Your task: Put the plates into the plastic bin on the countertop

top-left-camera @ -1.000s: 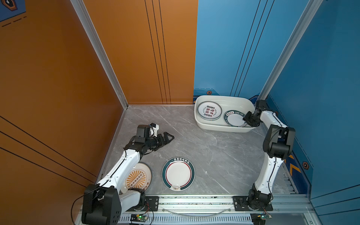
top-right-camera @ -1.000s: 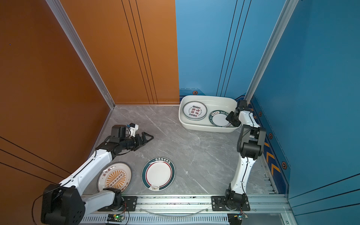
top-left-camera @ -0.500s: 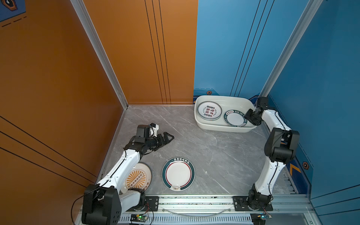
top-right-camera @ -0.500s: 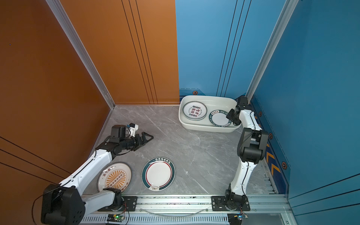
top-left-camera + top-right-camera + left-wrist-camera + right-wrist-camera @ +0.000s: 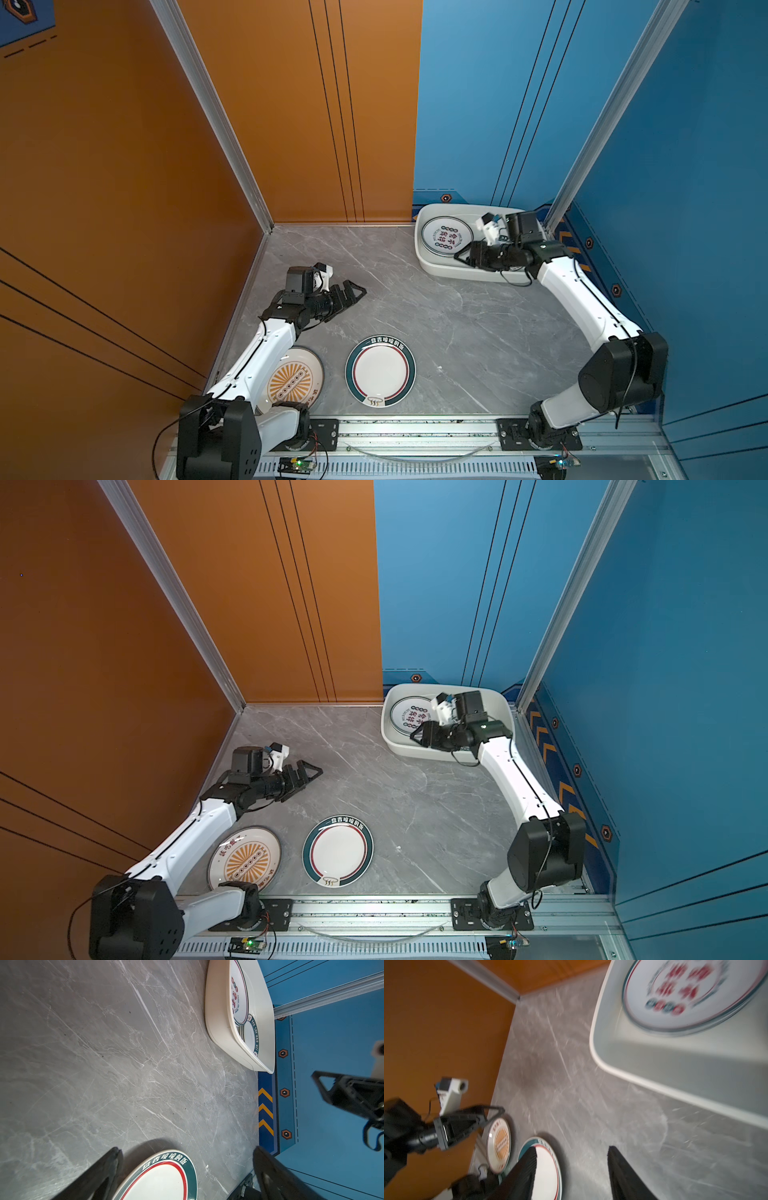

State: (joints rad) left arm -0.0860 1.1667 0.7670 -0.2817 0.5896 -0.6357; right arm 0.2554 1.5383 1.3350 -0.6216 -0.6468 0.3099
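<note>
Right tool is swinging out of the plastic bin across its near wall, spread and empty; its green-lettered plate is lying inside. Sunburst plate and green-rimmed plate are waiting on the worktop, well apart from the bin. Left tool spread.

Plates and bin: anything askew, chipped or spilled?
Nothing major. The glossy white plastic bin sits upright; the round white green-rimmed plate lies flat on the grey marble countertop. Only a tiny white fleck beside that plate; debris or veining, cannot tell.
</note>
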